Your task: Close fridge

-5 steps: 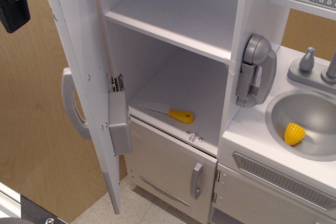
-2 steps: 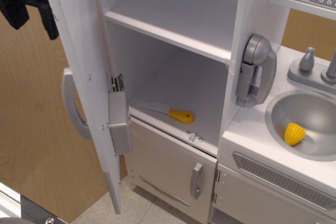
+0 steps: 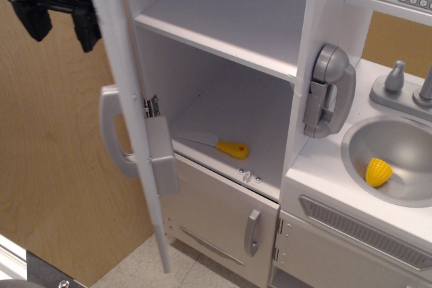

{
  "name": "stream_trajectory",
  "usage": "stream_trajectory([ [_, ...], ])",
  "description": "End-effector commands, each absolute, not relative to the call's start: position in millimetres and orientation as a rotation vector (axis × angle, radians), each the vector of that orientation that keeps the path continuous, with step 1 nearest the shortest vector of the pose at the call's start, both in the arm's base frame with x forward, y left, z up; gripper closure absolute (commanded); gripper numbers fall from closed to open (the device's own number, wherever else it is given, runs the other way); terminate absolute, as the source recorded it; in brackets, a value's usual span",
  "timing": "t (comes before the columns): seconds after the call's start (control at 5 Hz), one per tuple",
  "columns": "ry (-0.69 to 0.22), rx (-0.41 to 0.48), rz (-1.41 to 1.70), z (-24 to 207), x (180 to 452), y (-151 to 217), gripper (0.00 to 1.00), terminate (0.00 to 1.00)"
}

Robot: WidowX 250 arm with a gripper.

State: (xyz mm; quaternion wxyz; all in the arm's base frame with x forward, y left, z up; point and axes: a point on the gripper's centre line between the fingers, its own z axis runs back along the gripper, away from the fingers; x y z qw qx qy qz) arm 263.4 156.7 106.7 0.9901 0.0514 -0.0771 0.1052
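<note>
A: Where's the end effector (image 3: 59, 19) right now?

B: Top left of the view, black, hanging against the outer face of the fridge (image 3: 223, 45) door, up near its top edge. Its two fingers (image 3: 86, 26) point down and stand spread apart, with nothing between them.

A: So it isn't gripping the door?

B: No. The right finger sits just beside the door panel, looks to be touching it, though the exact contact is hard to make out from this angle.

A: And the fridge itself?

B: Directly to the right of the end effector and below it. The door (image 3: 131, 119) stands wide open, seen nearly edge-on, with its curved handle (image 3: 115, 133) below the end effector and the grey dispenser panel (image 3: 164, 156) lower still, toward the cabinet. Past the door, the white shelves are exposed, and a toy knife with a yellow handle (image 3: 217, 144) lies on the lower one.

A: Which step would you call this?

B: The push itself, I'd judge. The end effector is set behind the door on the side it needs to press from, and the door has most of its swing left to go.

A: What does the next move ask for?

B: A sweep to the right, following the door's arc around the hinge, keeping the finger on the panel so it doesn't slide off the top edge. The knife lies well inside, so it shouldn't block the closing.
</note>
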Motion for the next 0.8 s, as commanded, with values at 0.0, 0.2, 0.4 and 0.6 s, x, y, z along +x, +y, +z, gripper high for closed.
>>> stream_trajectory([
  [0.0, -0.175, 0.117, 0.226, 111, 286, 130, 0.00, 0.00],
  [0.2, -0.172, 0.115, 0.241, 109, 295, 122, 0.00, 0.00],
  [0.4, -0.172, 0.115, 0.251, 108, 303, 118, 0.00, 0.00],
  [0.6, -0.178, 0.113, 0.271, 106, 316, 116, 0.00, 0.00],
])
